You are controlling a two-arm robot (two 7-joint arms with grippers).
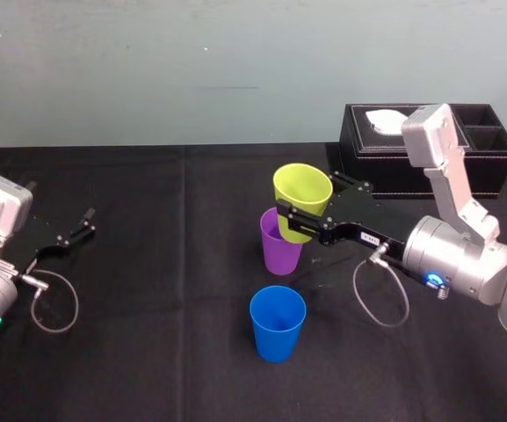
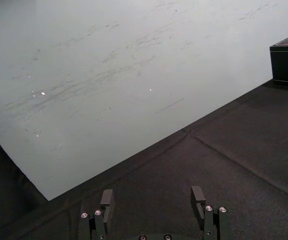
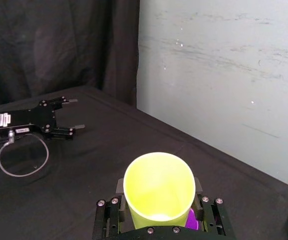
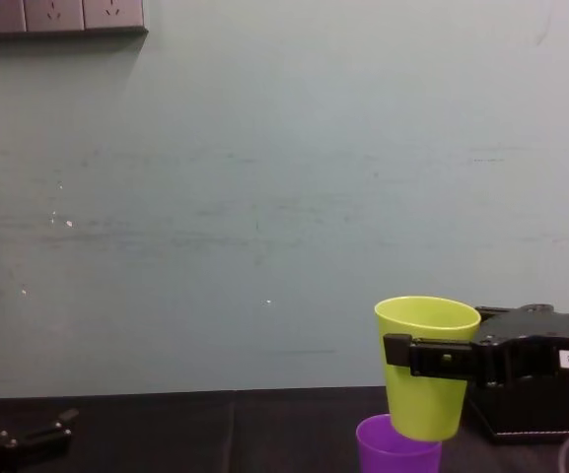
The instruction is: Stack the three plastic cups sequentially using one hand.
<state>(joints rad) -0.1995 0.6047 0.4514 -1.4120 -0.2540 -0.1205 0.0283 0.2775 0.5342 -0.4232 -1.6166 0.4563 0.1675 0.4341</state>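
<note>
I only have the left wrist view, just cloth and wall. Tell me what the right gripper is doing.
Observer: The right gripper is shut on the yellow-green cup, holding it above the table.
Operator: My left gripper sits open here. Say where the purple one is.
Observer: The purple cup stands upright directly under it. The yellow-green cup is tilted, its base about at the purple rim, not nested.
Operator: Now the blue.
Observer: The blue cup stands alone, nearer the robot, apart from both.
</note>
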